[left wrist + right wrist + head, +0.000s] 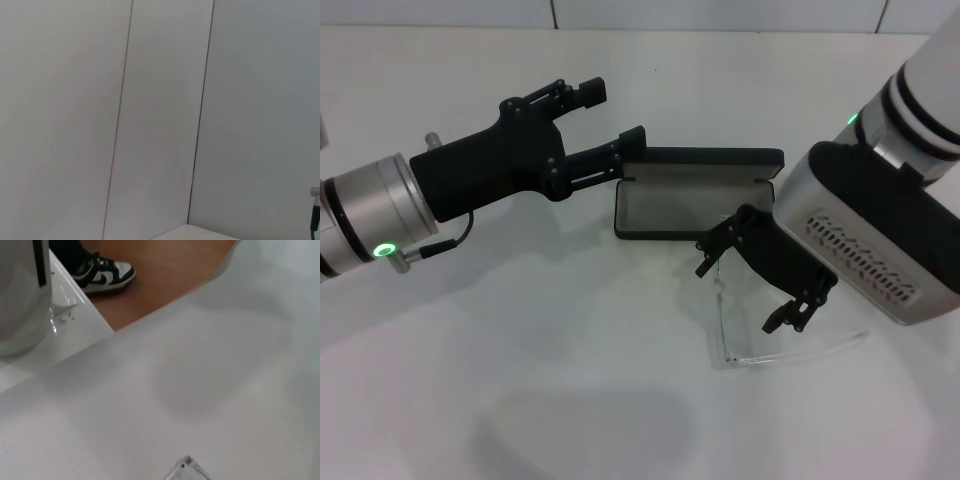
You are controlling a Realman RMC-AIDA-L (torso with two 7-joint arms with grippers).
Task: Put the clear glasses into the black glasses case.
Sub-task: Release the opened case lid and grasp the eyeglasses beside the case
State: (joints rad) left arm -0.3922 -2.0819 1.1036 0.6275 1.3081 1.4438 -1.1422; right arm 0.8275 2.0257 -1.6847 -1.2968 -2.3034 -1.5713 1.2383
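Note:
The black glasses case (692, 207) lies open at mid-table, grey lining up, its lid raised along the far side. The clear glasses (725, 335) rest on the white table just in front of the case, one thin arm stretching to the right. A corner of the glasses (186, 469) shows in the right wrist view. My right gripper (745, 292) hangs open directly over the glasses, fingers spread on either side of them. My left gripper (610, 118) is open beside the case's left end, with one fingertip (632, 138) close to the lid corner.
The white table (520, 380) stretches out to the front and left. In the right wrist view, the table's edge, a wooden floor (165, 275) and a person's sneaker (105, 274) appear. The left wrist view faces mostly wall panels (160, 120).

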